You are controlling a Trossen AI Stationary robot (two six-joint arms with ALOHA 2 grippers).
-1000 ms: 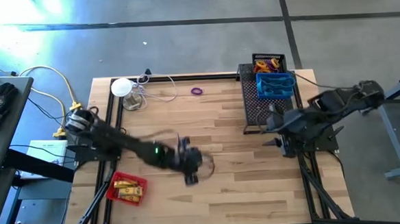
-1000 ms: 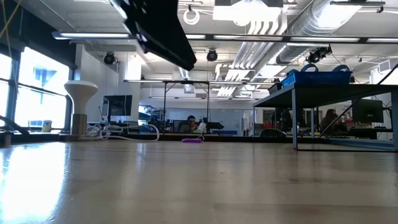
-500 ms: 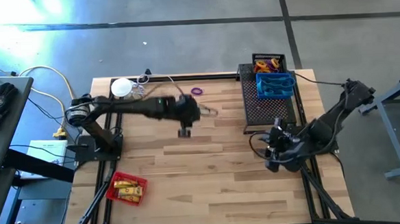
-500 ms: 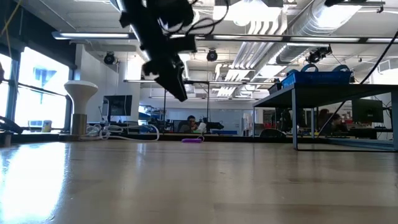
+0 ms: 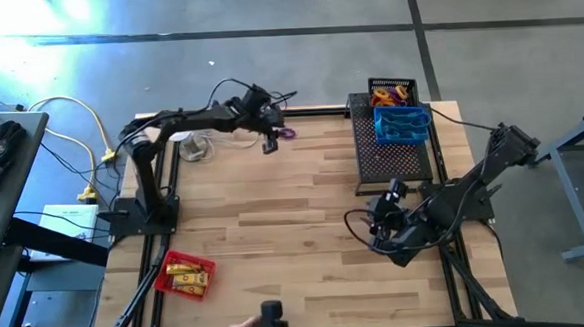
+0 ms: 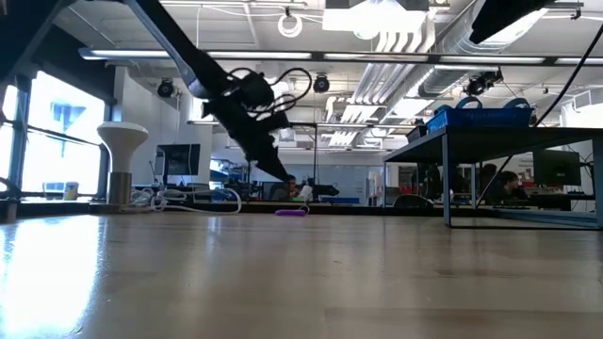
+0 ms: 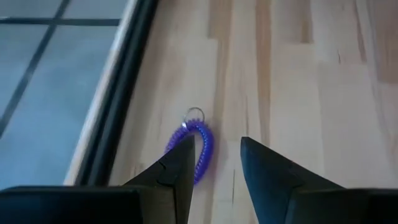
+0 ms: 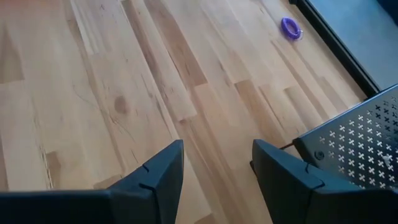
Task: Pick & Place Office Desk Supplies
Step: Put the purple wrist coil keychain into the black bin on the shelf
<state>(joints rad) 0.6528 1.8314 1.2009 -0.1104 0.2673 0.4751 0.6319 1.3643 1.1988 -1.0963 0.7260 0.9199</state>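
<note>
The left gripper (image 5: 270,145) reaches out over the far edge of the light wooden slatted table (image 5: 276,244), hanging just above a small purple coiled ring with a metal loop (image 7: 198,145); its two dark fingers (image 7: 176,168) stand apart with nothing between them, and the ring lies flat on the wood just ahead of the gap, close beside the table's black edge rail (image 7: 115,93); in the low view the same ring (image 6: 291,212) rests on the far tabletop with the gripper tips poised over it, not touching; the right gripper (image 5: 377,219) hovers over the near right part of the table, just in front of the large flat black mesh tray (image 5: 392,158), its fingers (image 8: 158,171) likewise spread and empty; on that tray sit a small blue mesh basket (image 5: 402,124) and, behind it, a small black mesh basket (image 5: 392,90) holding orange and yellow items; a small red mesh basket with little yellow tubes (image 5: 185,275) stands at the near left corner, well apart from both grippers.
</note>
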